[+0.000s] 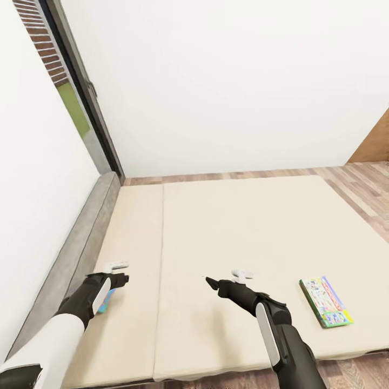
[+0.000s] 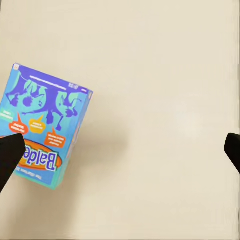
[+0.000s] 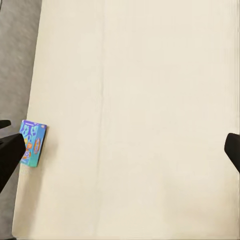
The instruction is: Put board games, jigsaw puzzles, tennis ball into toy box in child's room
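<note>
A: Bed [image 1: 232,232], beige mattress?
B: Green-yellow board game [image 1: 326,301] at 4 o'clock; blue board game [image 2: 45,131] at 8 o'clock, below left pincer [image 1: 120,279].
A: Pincers?
B: Left released. Right pincer [image 1: 212,281] also released, above bare mattress.

Bed [image 1: 237,227] with two board games [image 1: 326,301]

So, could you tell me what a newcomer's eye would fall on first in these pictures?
Probably the wide beige bed that takes up most of the head view, with a green game box lying flat near its right edge. Next is the blue game box on the mattress near the headboard side, under the open left end effector. The right end effector hangs open above bare mattress.
</note>
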Controlling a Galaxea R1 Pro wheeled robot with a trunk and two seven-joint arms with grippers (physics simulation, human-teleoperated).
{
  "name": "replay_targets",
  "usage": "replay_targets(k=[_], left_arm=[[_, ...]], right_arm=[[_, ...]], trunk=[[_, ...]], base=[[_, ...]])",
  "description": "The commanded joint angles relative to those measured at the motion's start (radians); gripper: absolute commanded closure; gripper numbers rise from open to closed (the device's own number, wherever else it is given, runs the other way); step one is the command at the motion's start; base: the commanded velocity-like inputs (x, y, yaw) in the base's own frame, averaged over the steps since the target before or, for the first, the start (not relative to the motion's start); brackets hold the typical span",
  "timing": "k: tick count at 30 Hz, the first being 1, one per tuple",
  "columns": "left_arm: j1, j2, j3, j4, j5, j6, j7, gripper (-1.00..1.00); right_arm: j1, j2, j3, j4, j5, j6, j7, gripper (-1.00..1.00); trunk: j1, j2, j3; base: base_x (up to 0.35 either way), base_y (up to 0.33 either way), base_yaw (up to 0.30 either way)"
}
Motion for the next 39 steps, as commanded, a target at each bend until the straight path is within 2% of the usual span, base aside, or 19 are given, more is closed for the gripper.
replay_targets(k=[1, 16, 39], left_arm=[[0.0, 0.0, 0.0, -0.002, 0.006, 0.006, 0.004, -1.0], [0.0, 0.001, 0.001, -0.002, 0.007, 0.008, 0.004, -1.0], [0.0, 0.001, 0.002, -0.002, 0.008, 0.008, 0.004, -1.0]], right_arm=[[-0.001, 0.001, -0.003, -0.001, -0.007, 0.008, 0.001, -1.0], [-0.001, 0.001, 0.005, 0.001, -0.006, 0.006, -0.005, -1.0], [-0.001, 0.001, 0.005, 0.001, -0.006, 0.005, -0.004, -1.0]], trunk=[[0.0, -0.001, -0.002], [0.0, -0.001, -0.009], [0.0, -0.001, -0.009]], base=[[0.0, 0.04, -0.141], [0.0, 0.045, -0.044], [0.0, 0.028, 0.099]])
